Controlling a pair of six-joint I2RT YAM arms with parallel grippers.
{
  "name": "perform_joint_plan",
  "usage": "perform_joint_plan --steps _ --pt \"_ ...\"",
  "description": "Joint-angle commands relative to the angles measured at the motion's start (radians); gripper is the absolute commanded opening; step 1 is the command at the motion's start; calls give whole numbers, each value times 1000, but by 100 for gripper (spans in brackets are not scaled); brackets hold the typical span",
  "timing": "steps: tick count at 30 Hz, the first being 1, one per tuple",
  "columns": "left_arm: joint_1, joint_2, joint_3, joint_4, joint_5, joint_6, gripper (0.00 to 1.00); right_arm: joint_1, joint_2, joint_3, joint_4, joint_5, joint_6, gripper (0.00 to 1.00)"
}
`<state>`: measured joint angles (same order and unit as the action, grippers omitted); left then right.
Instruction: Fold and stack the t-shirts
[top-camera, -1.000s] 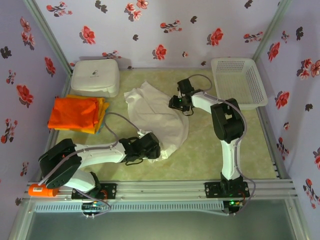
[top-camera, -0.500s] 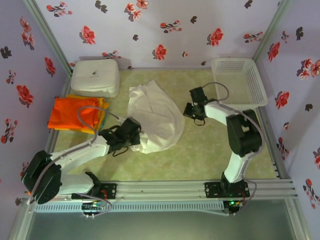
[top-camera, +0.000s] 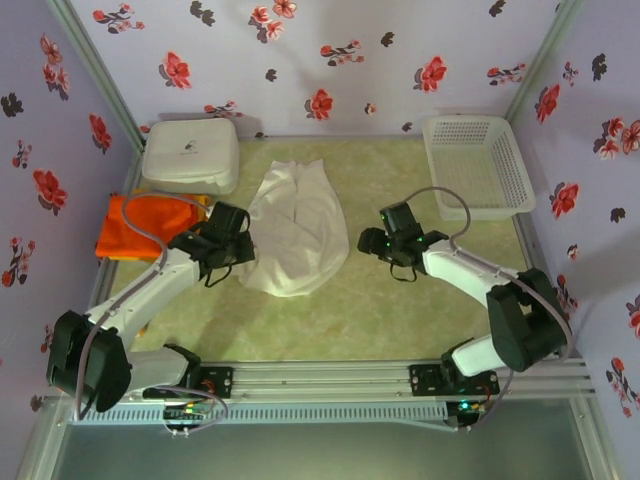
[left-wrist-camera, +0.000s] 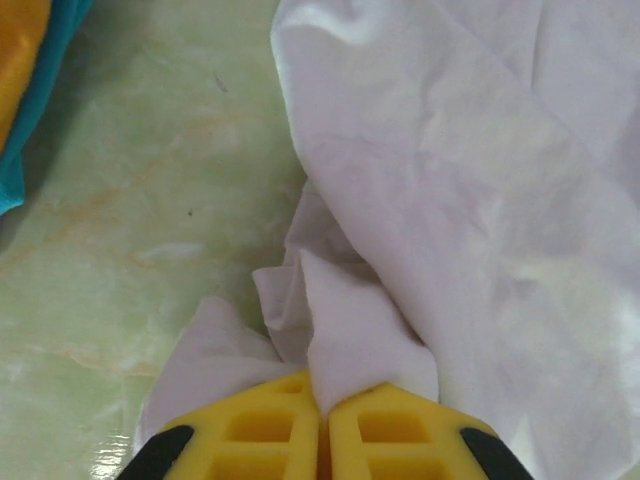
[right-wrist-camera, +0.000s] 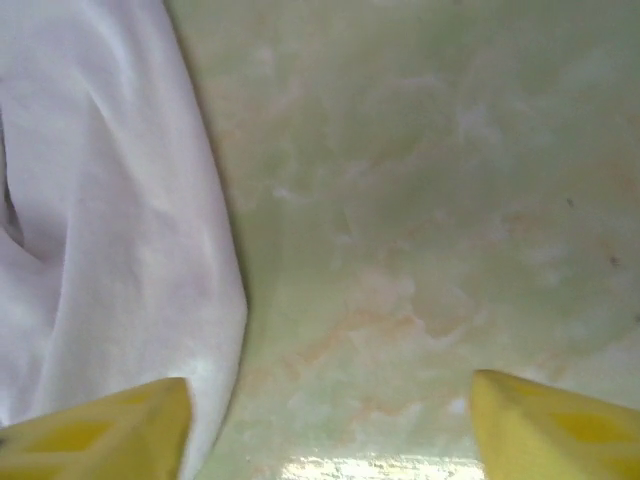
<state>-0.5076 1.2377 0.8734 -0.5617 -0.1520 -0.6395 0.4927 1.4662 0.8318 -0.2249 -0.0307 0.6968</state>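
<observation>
While I watch from the top camera, the off-white t-shirt (top-camera: 292, 228) lies crumpled on the table (top-camera: 400, 320), and I place everything around it. My left claw (top-camera: 243, 250) sits right at its left edge. My right claw (top-camera: 366, 244) hovers just off its right edge, clear of the cloth. The orange t-shirt (top-camera: 130, 225) rests well to the shirt's left, the white box (top-camera: 190, 153) is behind and left of it, and the mesh basket (top-camera: 478, 165) is well off to its right rear.

On to my left wrist camera: my yellow fingers are pressed together, pinching a bunched fold of the shirt, and the rest of the cloth fans away ahead and to the right.

Now my right wrist camera: the fingers stand wide apart with only bare table between them. The shirt's edge runs beside the left finger, and I cannot tell whether they touch.
</observation>
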Motion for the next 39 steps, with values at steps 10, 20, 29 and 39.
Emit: perform_joint_plan --steps 10,20,29,39 --pt "4 -130 -153 -36 72 -52 12 20 590 610 -74 -13 -145 85" --pt "4 -197 -213 -58 78 -77 12 44 821 825 -122 4 -103 56" --pt "19 -201 -196 -82 48 -43 12 7 631 628 -126 98 -96 0" --pt "95 -165 -139 -62 50 18 12 -20 96 -9 43 156 168 0"
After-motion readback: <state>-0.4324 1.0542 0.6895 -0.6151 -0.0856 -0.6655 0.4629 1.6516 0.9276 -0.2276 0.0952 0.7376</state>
